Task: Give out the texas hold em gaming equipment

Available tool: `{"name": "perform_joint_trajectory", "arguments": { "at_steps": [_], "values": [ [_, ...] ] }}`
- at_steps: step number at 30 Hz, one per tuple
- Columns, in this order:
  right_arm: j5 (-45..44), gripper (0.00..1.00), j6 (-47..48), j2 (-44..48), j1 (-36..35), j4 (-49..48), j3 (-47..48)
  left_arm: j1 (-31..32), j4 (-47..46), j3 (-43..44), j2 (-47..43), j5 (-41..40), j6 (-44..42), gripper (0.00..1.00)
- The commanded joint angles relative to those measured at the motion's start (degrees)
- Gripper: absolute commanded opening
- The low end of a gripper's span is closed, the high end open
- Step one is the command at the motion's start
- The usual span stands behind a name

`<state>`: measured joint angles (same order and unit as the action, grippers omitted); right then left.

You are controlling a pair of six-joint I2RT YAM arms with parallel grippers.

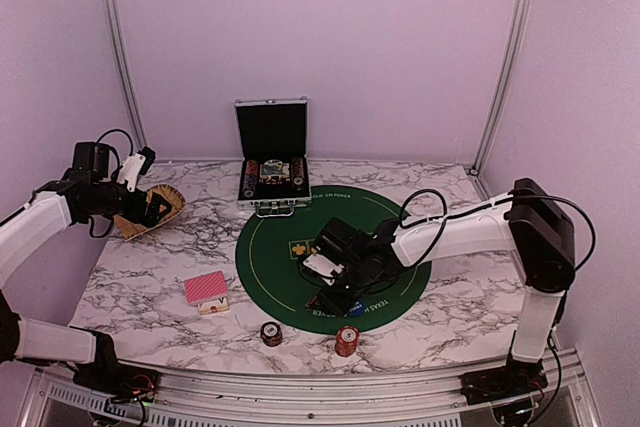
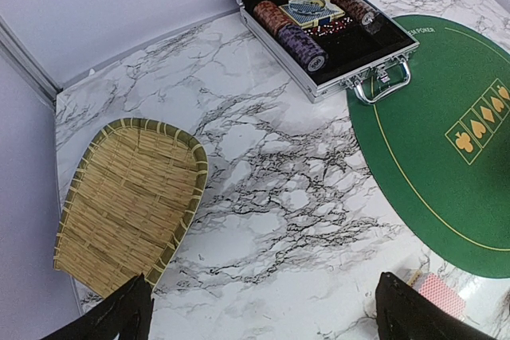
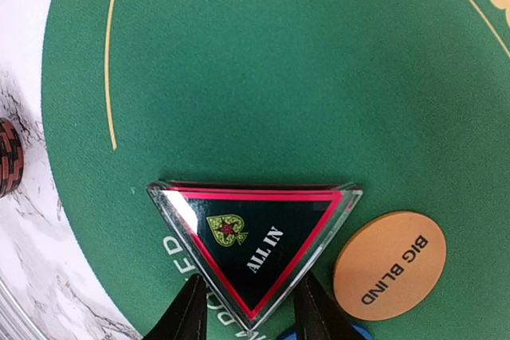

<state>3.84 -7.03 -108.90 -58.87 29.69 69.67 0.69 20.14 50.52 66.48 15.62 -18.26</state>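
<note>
The black triangular "ALL IN" marker (image 3: 255, 236) lies on the green mat (image 3: 263, 61). My right gripper (image 3: 251, 300) straddles its near corner, fingers close on both sides with thin gaps showing. An orange "BIG BLIND" disc (image 3: 390, 264) lies just right of it, and a blue disc (image 3: 343, 332) peeks out by the right finger. Red-backed cards (image 1: 206, 290) sit on the marble left of the mat. Two chip stacks (image 1: 271, 333) (image 1: 347, 340) stand near the front edge. My left gripper (image 2: 263, 308) hangs wide open above bare marble beside the woven tray (image 2: 127, 205).
The open silver-edged case (image 2: 382, 81) with chip rows stands at the back, touching the mat's far rim. The woven tray (image 1: 165, 209) lies at the left rear. A chip stack (image 3: 8, 157) sits on the marble just off the mat's edge.
</note>
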Motion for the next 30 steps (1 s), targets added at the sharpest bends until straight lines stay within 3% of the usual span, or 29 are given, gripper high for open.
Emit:
{"name": "perform_joint_trajectory", "arguments": {
  "at_steps": [1, 18, 30],
  "values": [
    [-1.0, 0.36, 0.8, -2.4, -1.3, 0.9, 1.7, -0.3, 2.1, 1.7, -1.2, 0.5, 0.1, 0.99],
    [-3.6, 0.33, -0.4, -9.5, -1.3, -2.1, 11.2, -0.3, 2.7, 1.7, -1.3, 0.8, -0.2, 0.99],
    [-8.0, 0.28, -1.5, -21.1, -1.1, -5.0, 27.6, -0.3, 3.0, 1.5, -1.0, 1.9, -0.1, 0.99]
  ]
}}
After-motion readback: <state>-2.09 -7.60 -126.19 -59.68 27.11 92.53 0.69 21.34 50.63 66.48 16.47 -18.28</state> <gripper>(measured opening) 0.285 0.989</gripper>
